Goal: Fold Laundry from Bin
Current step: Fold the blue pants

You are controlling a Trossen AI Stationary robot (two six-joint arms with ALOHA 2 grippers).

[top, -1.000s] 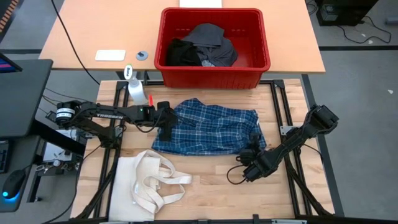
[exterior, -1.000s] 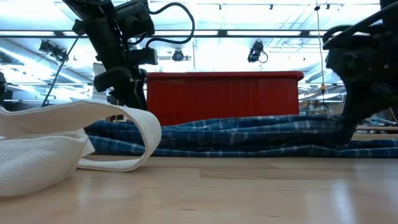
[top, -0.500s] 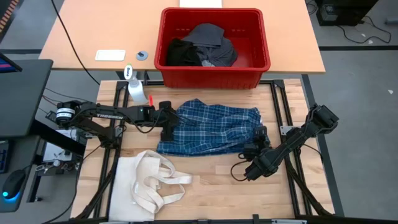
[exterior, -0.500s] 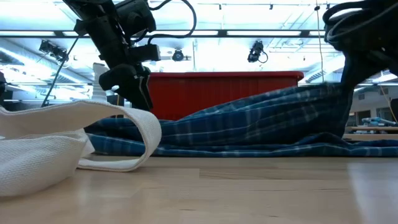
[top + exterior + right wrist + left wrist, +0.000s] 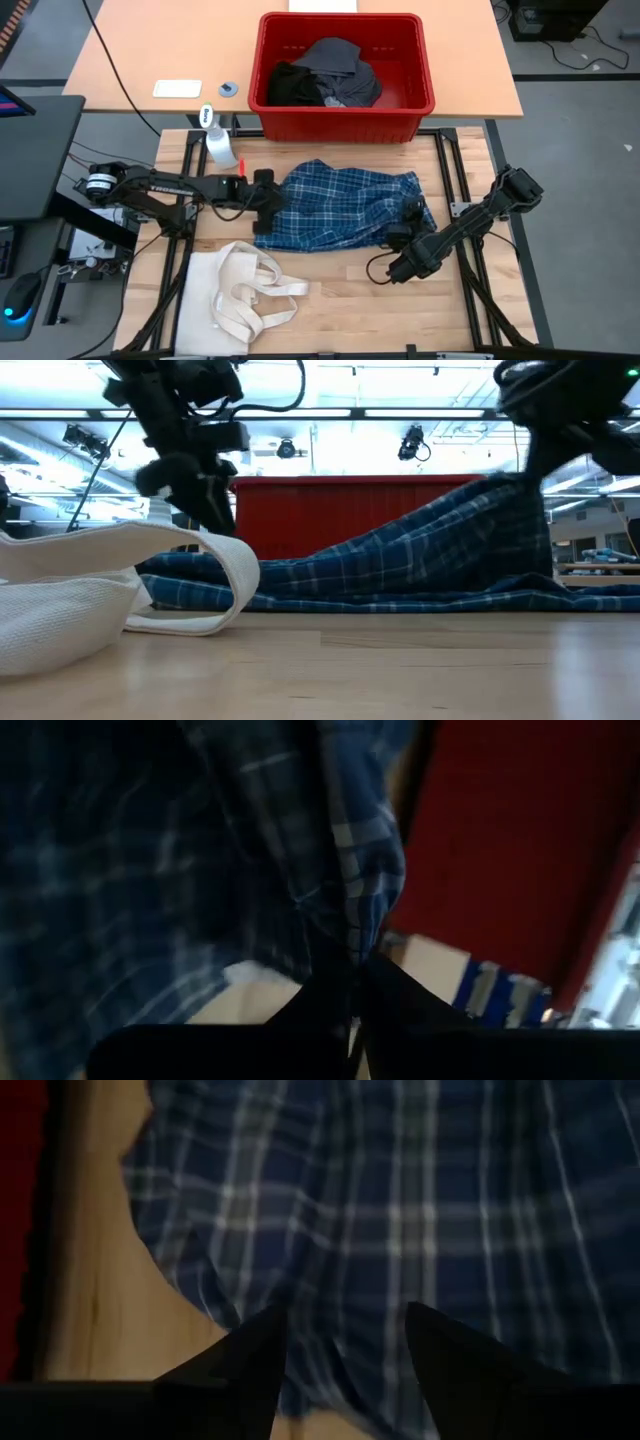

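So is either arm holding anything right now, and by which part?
The right end effector is shut on the plaid shirt, pinching its right edge and lifting it. The left end effector is open above the shirt's left edge.

Blue plaid shirt [image 5: 340, 205] spread on table, right edge apparently lifted.

The plaid shirt [image 5: 340, 207] is soft woven cloth, matt and creased. The bin [image 5: 410, 100] is smooth red plastic with a slight sheen. The table [image 5: 340, 300] is pale wood with visible grain and a satin finish. The tote bag [image 5: 235, 300] is coarse, matt cream canvas.
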